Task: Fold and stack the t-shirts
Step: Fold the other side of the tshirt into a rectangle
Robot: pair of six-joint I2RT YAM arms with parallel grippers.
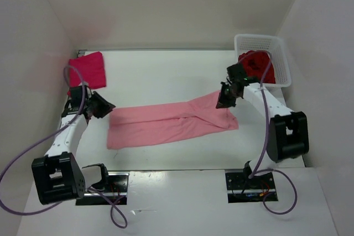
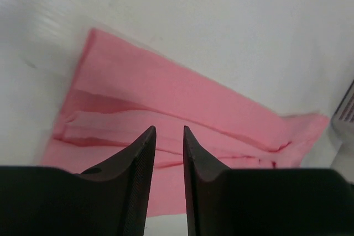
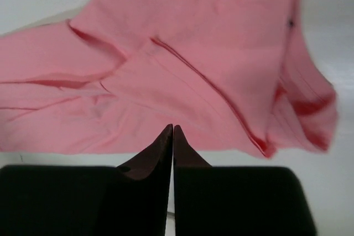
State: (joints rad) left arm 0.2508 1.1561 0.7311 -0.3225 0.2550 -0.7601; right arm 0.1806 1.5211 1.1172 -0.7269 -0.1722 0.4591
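Note:
A light salmon pink t-shirt (image 1: 166, 122) lies flat on the table as a long folded strip, its right end crumpled. My left gripper (image 1: 108, 108) sits at the strip's left end. In the left wrist view its fingers (image 2: 169, 131) stand a little apart over the pink cloth (image 2: 166, 92), holding nothing. My right gripper (image 1: 224, 102) hovers at the strip's right end. Its fingertips (image 3: 173, 127) are pressed together just above the pink shirt (image 3: 193, 42), with no cloth between them. A folded magenta-red t-shirt (image 1: 88, 69) rests at the back left. A dark crimson t-shirt (image 1: 255, 63) lies bunched in the basket.
A white mesh basket (image 1: 276, 48) stands at the back right corner, just behind the right arm. White walls enclose the table on the left, back and right. Cables loop from both arm bases at the near edge.

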